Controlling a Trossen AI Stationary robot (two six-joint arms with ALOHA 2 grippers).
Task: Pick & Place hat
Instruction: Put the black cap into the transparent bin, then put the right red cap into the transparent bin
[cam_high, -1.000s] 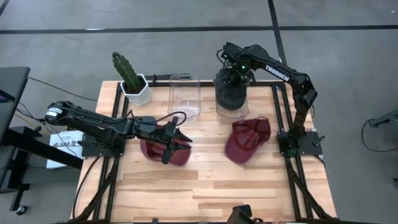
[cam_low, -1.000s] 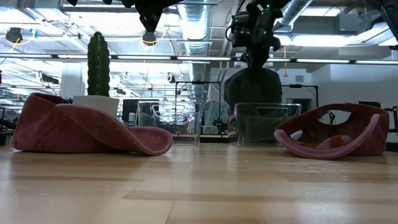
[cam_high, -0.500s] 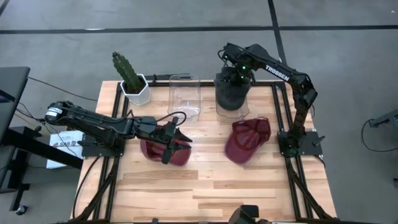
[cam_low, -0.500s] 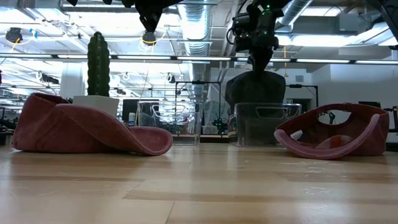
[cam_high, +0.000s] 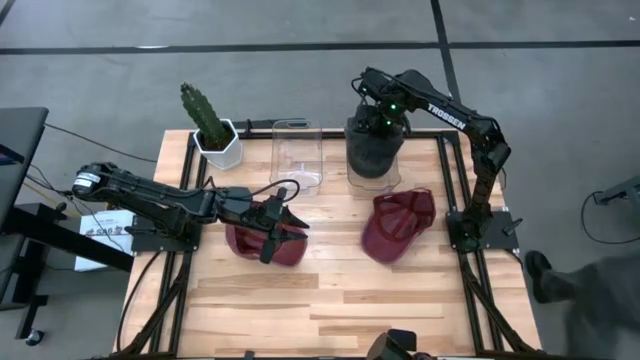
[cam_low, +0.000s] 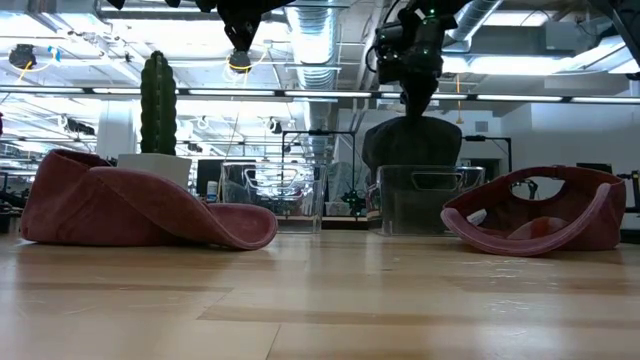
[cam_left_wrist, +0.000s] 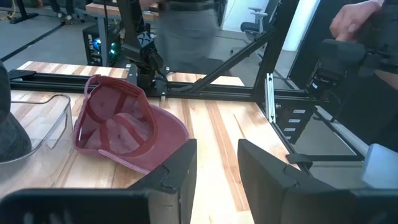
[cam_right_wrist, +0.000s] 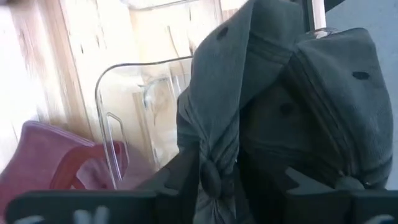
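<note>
A: High view first. Where is the hat?

B: The grey hat (cam_high: 372, 152) is at the far right part of the wooden table (cam_high: 330, 300). It is soft cloth, and it sits in a clear plastic bin (cam_high: 375, 182) with rounded corners. Its crown stands up above the rim.

A: And the right gripper (cam_high: 376, 120)?

B: It is directly over this hat. In the right wrist view, the fold of cloth with the round top button lies between its dark fingers (cam_right_wrist: 180, 180). I cannot tell if the jaws pinch the cloth or have let it go.

A: What about the left gripper (cam_high: 280, 228)?

B: It hangs above the left red cap (cam_high: 290, 255). This cap lies with its hollow up and its brim sloping down to the planks. The jaws are apart and nothing is between them.

A: What other things are there?

B: The right red cap (cam_high: 395, 230) lies upside down near the bin, so its hollow inside and seams are showing. A second clear bin (cam_high: 297, 150) stands beside the first one. A ribbed green cactus (cam_high: 203, 115) grows in a white pot (cam_high: 222, 150) with angular sides at the far left corner.
</note>
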